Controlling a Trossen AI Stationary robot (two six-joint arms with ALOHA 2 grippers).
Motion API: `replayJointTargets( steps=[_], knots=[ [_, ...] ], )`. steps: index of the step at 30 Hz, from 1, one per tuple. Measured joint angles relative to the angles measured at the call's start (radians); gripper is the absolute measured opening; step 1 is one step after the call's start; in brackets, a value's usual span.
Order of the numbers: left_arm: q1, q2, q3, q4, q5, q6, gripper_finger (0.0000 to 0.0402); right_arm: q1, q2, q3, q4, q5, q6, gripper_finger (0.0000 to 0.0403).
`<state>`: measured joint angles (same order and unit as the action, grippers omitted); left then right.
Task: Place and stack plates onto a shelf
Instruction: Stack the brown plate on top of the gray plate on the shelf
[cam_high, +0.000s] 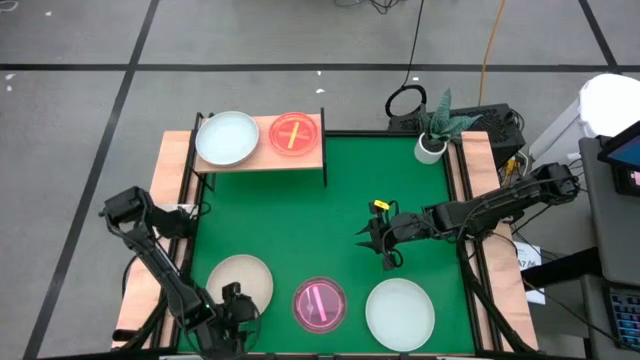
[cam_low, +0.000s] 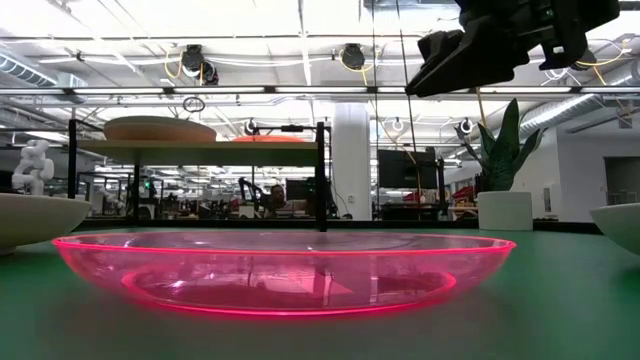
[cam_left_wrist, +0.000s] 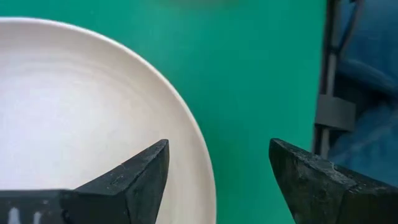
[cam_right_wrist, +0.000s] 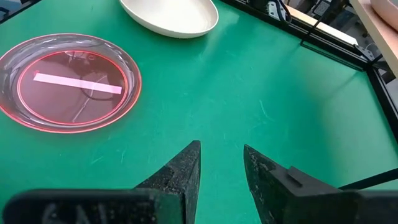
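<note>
— Plates first: where do they lie?

— Two sit side by side on the shelf (cam_high: 262, 158) at the table's far left: a pale mint-white plate (cam_high: 227, 137) and, just beside it, a translucent red plate with a yellow stripe (cam_high: 295, 134). Three more lie in a row along the near edge of the green table (cam_high: 300, 215): a cream plate (cam_high: 240, 284), a translucent magenta plate with a pink stripe (cam_high: 319, 304) in the middle, and a second pale white plate (cam_high: 400, 313) to the right.

— And the grippers?

— The right gripper (cam_high: 385, 243) hangs above bare green mat right of centre, well apart from every plate. Its fingers (cam_right_wrist: 180, 174) stand only a narrow gap apart, with nothing between them. The left gripper (cam_high: 237, 305) is low at the near left corner, over the cream plate's near edge; its fingers (cam_left_wrist: 140, 180) are spread wide, one above the rim, the other over the mat, holding nothing.

— Anything in the way?

— A potted plant in a white pot (cam_high: 432, 145) stands at the far right corner, beside a coiled black cable (cam_high: 405, 102) on the floor. From table height, the magenta plate fills the foreground, and the shelf's black legs (cam_low: 322, 180) rise behind it.
</note>
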<state>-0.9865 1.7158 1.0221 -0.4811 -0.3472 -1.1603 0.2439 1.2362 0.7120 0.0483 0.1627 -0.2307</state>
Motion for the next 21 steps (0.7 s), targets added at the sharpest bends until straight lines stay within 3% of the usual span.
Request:
replayJointTargets(
  steps=[10,21],
  knots=[
    [-0.003,0.076,0.060,-0.086,0.036,-0.065,0.0190,-0.001,0.000,0.000,0.007,0.001,-0.002,0.0105],
    [-0.012,0.077,0.060,-0.177,0.058,-0.112,0.0058,-0.001,0.000,0.000,0.008,0.000,-0.001,0.0105]
  ],
)
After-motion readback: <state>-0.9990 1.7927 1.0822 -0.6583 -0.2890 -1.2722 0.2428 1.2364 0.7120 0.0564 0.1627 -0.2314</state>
